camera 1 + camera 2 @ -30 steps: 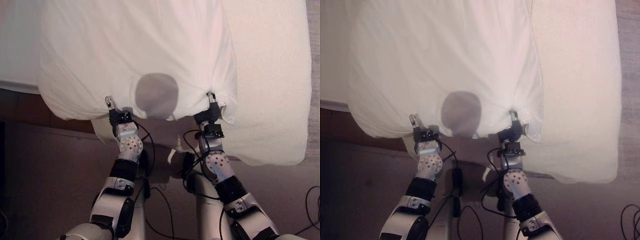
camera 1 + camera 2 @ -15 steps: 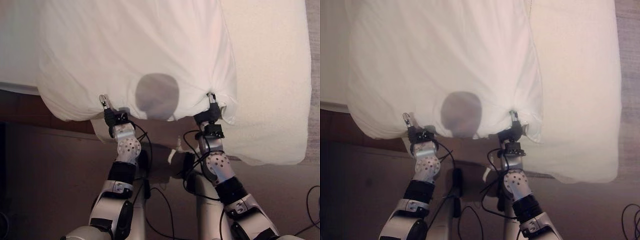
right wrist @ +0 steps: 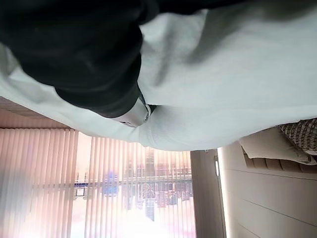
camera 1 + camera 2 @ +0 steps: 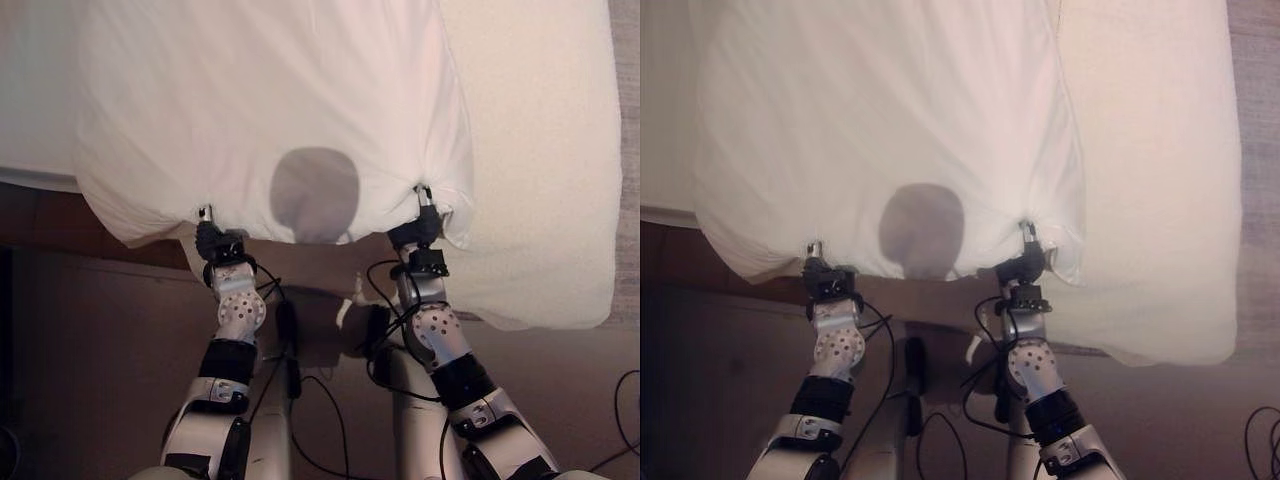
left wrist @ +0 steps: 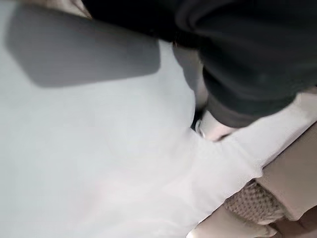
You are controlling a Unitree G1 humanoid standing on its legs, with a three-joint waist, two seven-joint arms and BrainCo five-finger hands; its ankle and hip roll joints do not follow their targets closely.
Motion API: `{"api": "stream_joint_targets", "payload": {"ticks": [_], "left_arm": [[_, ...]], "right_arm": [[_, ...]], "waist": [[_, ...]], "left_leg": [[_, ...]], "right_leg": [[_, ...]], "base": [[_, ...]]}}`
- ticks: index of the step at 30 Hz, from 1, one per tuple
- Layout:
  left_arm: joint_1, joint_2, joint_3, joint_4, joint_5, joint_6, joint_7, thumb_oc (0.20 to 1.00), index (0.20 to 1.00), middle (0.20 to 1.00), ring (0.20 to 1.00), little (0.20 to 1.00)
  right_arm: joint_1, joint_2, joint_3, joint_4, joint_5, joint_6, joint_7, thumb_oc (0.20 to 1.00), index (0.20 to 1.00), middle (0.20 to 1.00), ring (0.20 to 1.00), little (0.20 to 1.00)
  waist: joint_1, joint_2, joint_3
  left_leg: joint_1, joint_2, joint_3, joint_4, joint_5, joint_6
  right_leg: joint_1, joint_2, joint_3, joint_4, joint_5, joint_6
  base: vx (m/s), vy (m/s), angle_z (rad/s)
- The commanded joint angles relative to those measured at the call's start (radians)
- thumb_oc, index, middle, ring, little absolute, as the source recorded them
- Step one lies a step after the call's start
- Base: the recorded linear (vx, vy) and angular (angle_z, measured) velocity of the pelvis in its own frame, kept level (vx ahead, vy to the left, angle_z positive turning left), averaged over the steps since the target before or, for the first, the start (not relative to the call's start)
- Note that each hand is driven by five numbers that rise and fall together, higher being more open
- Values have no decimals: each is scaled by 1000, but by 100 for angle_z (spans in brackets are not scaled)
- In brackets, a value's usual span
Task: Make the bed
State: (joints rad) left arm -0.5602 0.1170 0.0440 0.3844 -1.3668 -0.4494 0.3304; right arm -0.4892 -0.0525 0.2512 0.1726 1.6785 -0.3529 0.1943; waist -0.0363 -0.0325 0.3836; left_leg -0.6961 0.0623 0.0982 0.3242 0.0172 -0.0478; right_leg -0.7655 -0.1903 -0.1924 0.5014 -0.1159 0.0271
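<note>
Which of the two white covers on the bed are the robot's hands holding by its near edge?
The smooth white duvet on the robot's left, not the textured blanket beside it; left hand and right hand pinch its hem.

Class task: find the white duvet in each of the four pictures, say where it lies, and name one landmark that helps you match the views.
Left eye view: white duvet spans the upper middle.
Right eye view: duvet upper middle.
Left wrist view: duvet beside the left hand.
Right wrist view: duvet beside the right hand.
Landmark: the bunched edge at the right hand.
</note>
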Motion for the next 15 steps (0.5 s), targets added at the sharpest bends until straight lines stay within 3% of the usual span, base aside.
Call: {"api": "stream_joint_targets", "payload": {"ticks": [1, 7, 14, 15], "left_arm": [[3, -3, -8, 21, 41, 13, -52, 200, 200, 200, 200, 200], [35, 7, -4, 66, 52, 58, -48, 200, 200, 200, 200, 200], [42, 3, -3, 84, 83, 60, -23, 200, 200, 200, 200, 200], [58, -2, 10, 72, 94, 55, -27, 200, 200, 200, 200, 200]], "right_arm": [[74, -14, -3, -124, -37, -2, 83, 200, 200, 200, 200, 200], [85, -39, -26, -137, -62, 6, 55, 200, 200, 200, 200, 200], [105, -62, -56, -130, -79, -2, 28, 200, 200, 200, 200, 200], [114, -67, -79, -123, -80, -6, 21, 200, 200, 200, 200, 200]], "waist": [[-28, 70, -56], [-39, 118, -44], [-57, 140, -42], [-62, 136, -38]], "left_leg": [[11, -7, 9, -14, -26, 14], [81, -8, 24, -74, 3, 6], [159, 5, 25, -137, 47, -18], [176, 17, 23, -119, 50, -33]], "right_leg": [[43, 25, 73, -131, 122, 98], [84, 47, 98, -152, 117, 92], [125, 72, 107, -144, 94, 77], [167, 81, 102, -151, 76, 68]], "base": [[-17, -41, -10], [-11, -53, -9], [-7, -128, -9], [-18, -112, 4]]}}
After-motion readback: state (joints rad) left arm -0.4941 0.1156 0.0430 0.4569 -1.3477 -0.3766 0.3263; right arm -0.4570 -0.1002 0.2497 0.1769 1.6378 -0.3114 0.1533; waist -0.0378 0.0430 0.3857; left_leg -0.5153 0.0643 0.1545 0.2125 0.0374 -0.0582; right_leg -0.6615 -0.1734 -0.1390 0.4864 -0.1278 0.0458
